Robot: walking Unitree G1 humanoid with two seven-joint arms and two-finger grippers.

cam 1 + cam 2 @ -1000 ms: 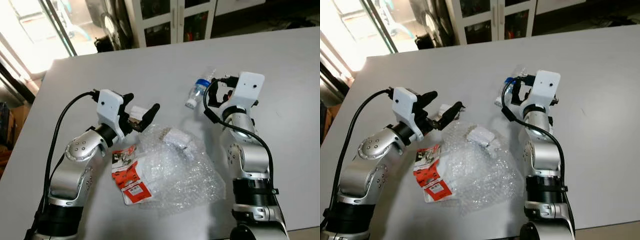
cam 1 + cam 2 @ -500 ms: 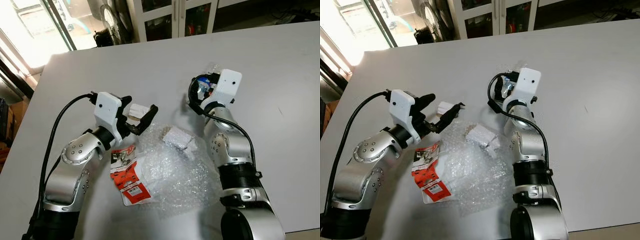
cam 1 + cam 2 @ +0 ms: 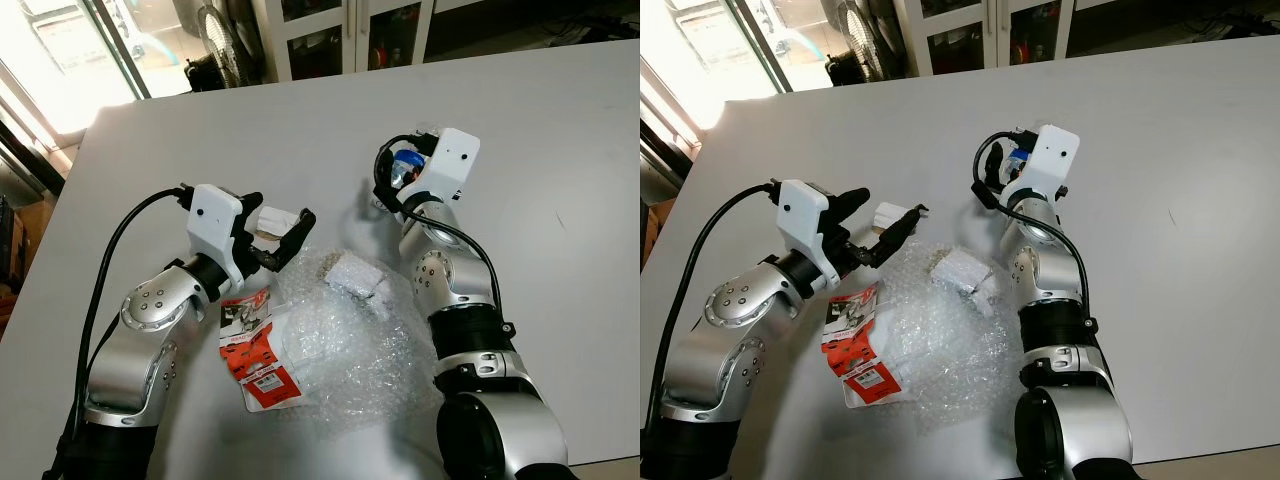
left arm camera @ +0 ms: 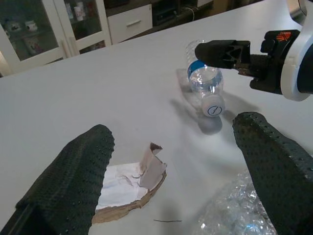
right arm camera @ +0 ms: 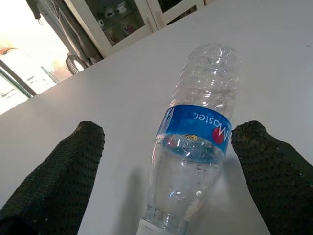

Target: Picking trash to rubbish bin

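**Clear bottle lying between the right gripper's fingers**

Clear plastic, blue-labelled, the bottle (image 5: pixel 195 137) is lying on its side on the white table (image 3: pixel 560 150). The right gripper (image 5: pixel 171 171) is hanging over it, fingers spread wide on either side, gripping nothing. The left gripper (image 4: pixel 171 166) is hovering, equally wide open and empty, above a torn paper scrap (image 4: pixel 129 183). Bubble wrap (image 3: pixel 350 350) and a red packet (image 3: pixel 255 355) are lying nearer the robot, between both arms.
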